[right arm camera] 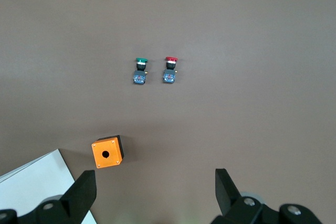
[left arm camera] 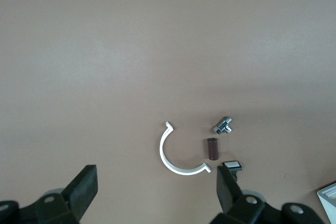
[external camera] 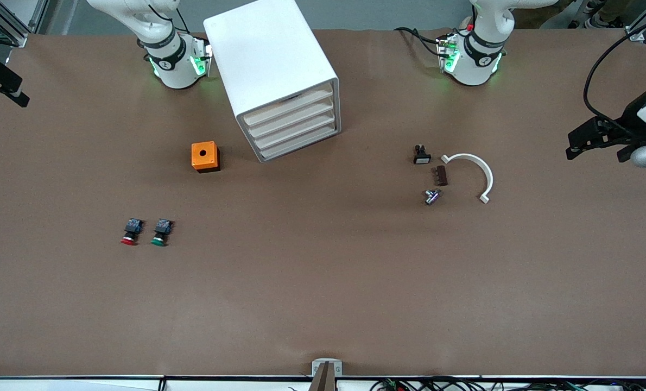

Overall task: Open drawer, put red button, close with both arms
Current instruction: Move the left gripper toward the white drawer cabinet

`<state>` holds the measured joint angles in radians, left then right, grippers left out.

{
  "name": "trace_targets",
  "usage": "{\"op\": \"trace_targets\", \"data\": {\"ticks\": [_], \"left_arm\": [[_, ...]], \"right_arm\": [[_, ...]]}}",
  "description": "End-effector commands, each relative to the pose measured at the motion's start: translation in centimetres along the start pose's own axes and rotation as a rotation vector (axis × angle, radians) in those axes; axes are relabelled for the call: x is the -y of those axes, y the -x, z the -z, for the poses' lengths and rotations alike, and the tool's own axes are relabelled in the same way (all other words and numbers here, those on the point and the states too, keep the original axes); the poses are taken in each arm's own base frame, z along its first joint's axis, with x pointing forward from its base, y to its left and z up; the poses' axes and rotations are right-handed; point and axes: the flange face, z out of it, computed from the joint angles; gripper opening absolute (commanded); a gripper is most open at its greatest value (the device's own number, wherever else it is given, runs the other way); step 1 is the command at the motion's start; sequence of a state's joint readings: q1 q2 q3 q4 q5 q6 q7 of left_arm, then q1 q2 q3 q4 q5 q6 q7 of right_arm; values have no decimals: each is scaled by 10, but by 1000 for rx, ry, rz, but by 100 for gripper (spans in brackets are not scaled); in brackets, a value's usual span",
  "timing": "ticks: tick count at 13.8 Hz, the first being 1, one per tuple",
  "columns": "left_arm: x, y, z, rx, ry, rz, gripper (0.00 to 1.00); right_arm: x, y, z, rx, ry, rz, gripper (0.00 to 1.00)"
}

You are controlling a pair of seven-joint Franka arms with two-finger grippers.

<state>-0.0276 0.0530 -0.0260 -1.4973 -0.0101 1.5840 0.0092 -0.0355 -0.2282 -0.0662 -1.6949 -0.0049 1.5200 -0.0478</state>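
Note:
The white cabinet (external camera: 268,60) stands between the arm bases, and its four drawers (external camera: 293,122) are all shut. The red button (external camera: 130,232) lies on the table toward the right arm's end, beside its green twin (external camera: 160,232). Both show in the right wrist view, the red button (right arm camera: 169,70) and the green one (right arm camera: 140,71). My right gripper (right arm camera: 156,192) is open and empty, high over that end of the table (external camera: 8,87). My left gripper (left arm camera: 157,192) is open and empty, high over the left arm's end (external camera: 597,142).
An orange box with a hole (external camera: 204,156) sits beside the cabinet, farther from the front camera than the buttons. Toward the left arm's end lie a white arc (external camera: 472,174), a brown piece (external camera: 441,175), a metal part (external camera: 431,196) and a small black switch (external camera: 421,155).

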Motion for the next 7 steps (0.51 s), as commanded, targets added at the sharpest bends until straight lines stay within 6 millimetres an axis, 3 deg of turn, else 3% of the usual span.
{"op": "trace_targets", "data": {"ticks": [1, 6, 7], "left_arm": [[2, -3, 5, -2, -14, 11, 100], [2, -4, 2, 3, -10, 11, 100], [6, -8, -7, 18, -10, 17, 100]], "right_arm": [[0, 4, 0, 8, 7, 6, 100], [1, 6, -17, 52, -2, 7, 100], [2, 7, -18, 59, -2, 8, 100]]}}
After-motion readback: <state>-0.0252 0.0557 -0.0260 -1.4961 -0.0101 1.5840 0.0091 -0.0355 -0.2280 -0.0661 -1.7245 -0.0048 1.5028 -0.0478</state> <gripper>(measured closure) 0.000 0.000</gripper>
